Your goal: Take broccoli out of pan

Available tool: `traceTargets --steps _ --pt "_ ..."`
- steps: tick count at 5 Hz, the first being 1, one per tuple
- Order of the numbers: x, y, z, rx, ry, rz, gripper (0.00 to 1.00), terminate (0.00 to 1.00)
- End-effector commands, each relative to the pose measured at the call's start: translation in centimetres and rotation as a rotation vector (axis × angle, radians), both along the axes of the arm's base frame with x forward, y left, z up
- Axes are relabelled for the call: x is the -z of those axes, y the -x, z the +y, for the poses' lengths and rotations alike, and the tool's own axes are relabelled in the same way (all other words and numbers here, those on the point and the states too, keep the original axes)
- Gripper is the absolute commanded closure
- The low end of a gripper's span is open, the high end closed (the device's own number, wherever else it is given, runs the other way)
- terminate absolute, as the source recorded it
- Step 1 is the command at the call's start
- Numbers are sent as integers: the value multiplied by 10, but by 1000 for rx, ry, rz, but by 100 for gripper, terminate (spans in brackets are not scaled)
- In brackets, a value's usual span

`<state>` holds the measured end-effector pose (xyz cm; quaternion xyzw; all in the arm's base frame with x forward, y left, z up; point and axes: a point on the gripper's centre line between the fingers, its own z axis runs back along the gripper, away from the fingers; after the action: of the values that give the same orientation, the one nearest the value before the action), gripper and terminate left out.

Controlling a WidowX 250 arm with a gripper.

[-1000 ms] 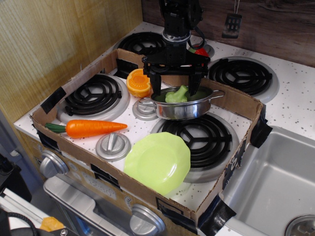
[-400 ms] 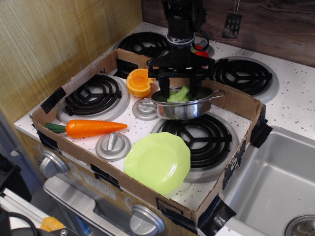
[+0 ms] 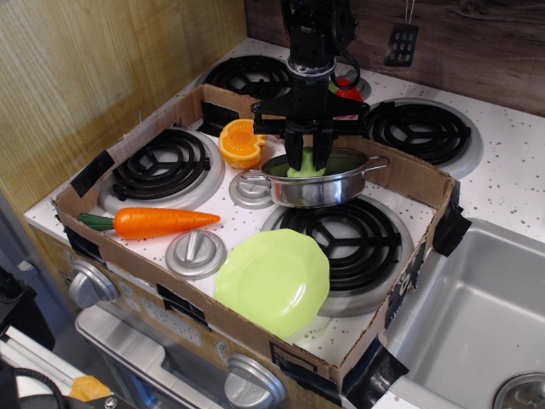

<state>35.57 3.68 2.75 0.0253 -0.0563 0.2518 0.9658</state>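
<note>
The shiny steel pan (image 3: 328, 189) with two small side handles sits on the toy stove at the back of the cardboard tray. The pale-green broccoli (image 3: 307, 164) is inside it, mostly hidden between the fingers and the pan wall. My black gripper (image 3: 308, 156) reaches straight down into the pan, and its two fingers are closed against the broccoli's sides. The broccoli still rests low in the pan.
An orange half (image 3: 239, 143) lies just left of the pan. A carrot (image 3: 160, 222) lies front left, a lime-green plate (image 3: 272, 280) in front on the burner. Grey knobs (image 3: 197, 253) stand nearby. Cardboard walls (image 3: 409, 175) ring the stove. A sink (image 3: 468, 315) is at the right.
The gripper was wide open around the broccoli in the pan. It has shifted slightly right and closed its fingers on the broccoli.
</note>
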Motion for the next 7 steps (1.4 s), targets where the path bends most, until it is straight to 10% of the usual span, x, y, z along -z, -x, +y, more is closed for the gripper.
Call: traceTargets --steps 1,3,7 --pt "-56 4 29 83 -67 -28 100 0" --pt "-105 30 75 144 -201 13 100 0" --pt "-40 62 142 150 -152 -103 100 0"
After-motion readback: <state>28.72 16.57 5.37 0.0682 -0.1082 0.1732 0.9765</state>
